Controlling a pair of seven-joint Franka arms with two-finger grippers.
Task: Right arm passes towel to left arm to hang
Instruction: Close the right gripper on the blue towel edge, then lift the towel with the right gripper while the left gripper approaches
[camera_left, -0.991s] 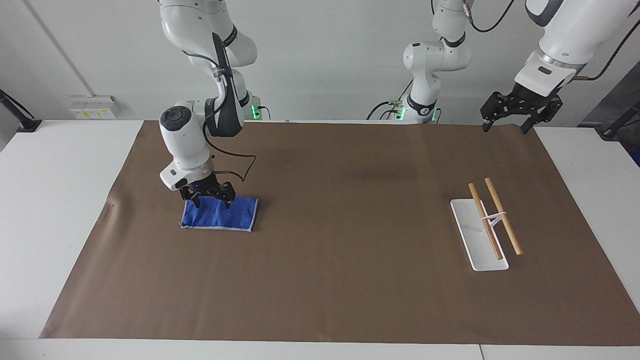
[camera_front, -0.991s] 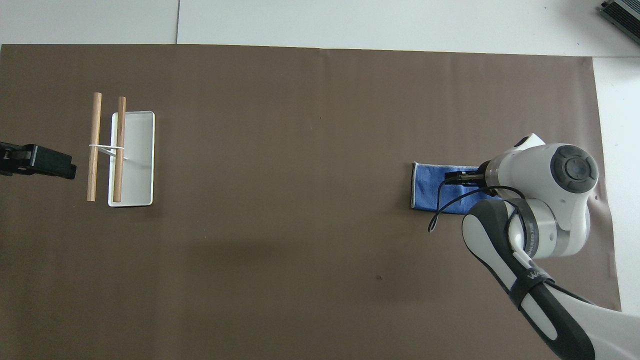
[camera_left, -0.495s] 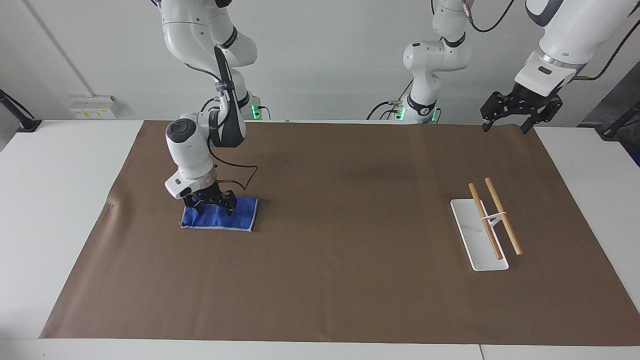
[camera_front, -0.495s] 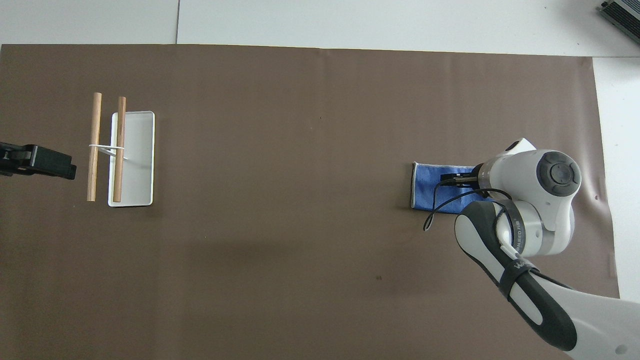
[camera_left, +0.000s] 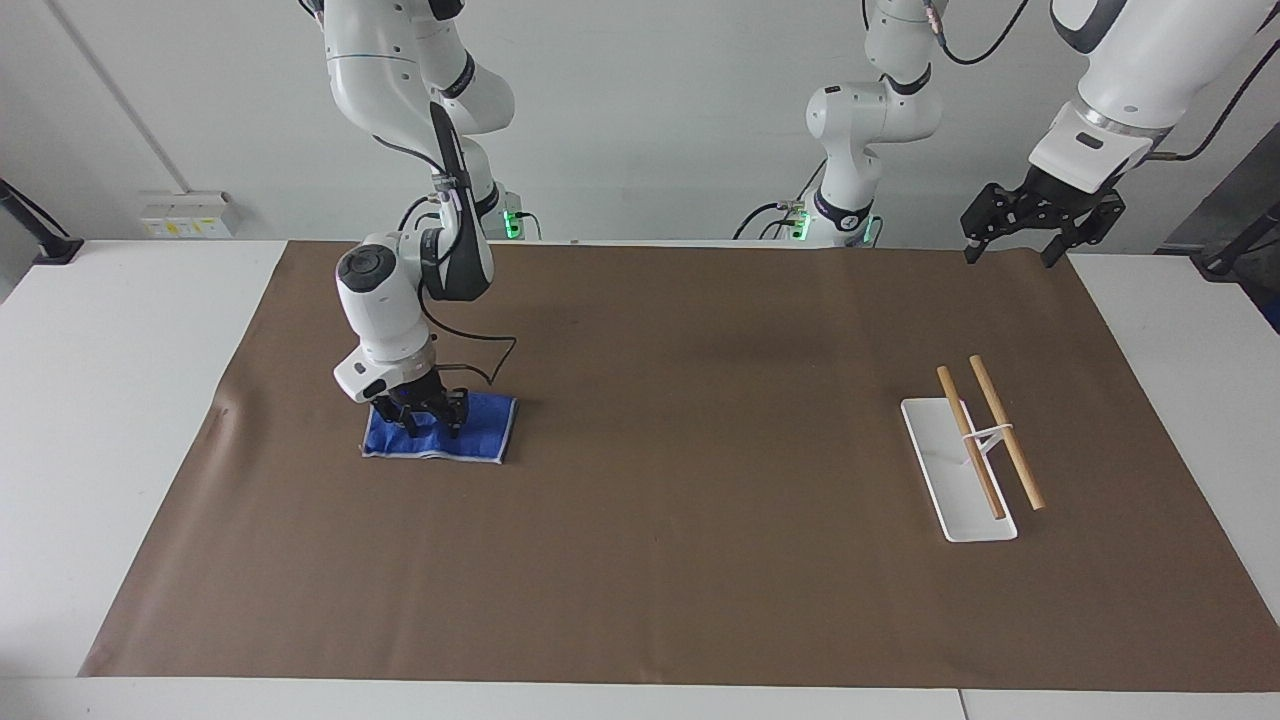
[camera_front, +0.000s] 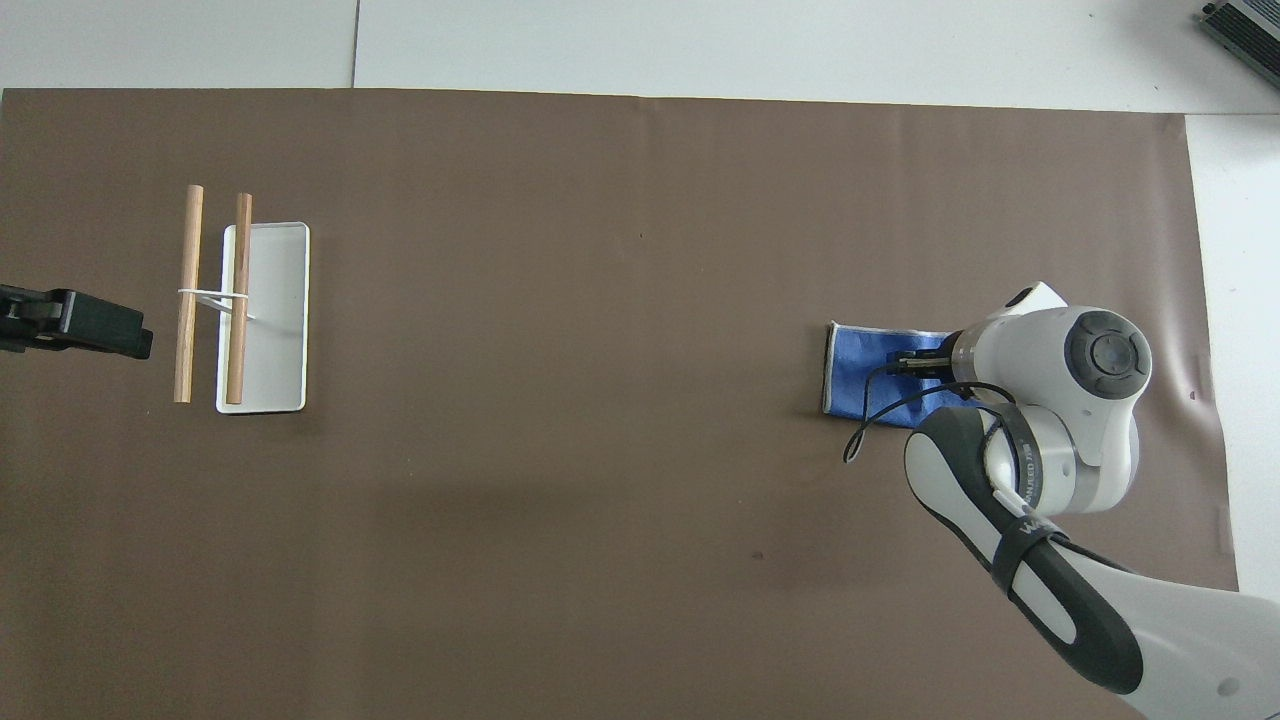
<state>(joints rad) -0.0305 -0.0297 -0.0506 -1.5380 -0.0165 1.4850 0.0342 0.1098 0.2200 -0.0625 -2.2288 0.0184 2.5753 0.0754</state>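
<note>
The towel (camera_left: 440, 428) lies flat on the brown mat (camera_left: 660, 560) at left of centre in the facing view, right of centre in the overhead view (camera_front: 868, 372). The right gripper (camera_left: 425, 425) is down on the towel, fingers pressed into the cloth; whether they have pinched it cannot be told. The left gripper (camera_left: 1025, 240) waits in the air at upper right of the facing view, fingers spread apart. The rack (camera_left: 958, 470) stands at the frame's right.

A white table (camera_left: 120, 380) carries a brown mat (camera_left: 680, 520), bearing the towel (camera_left: 480, 430) and a white rack (camera_left: 955, 480).
</note>
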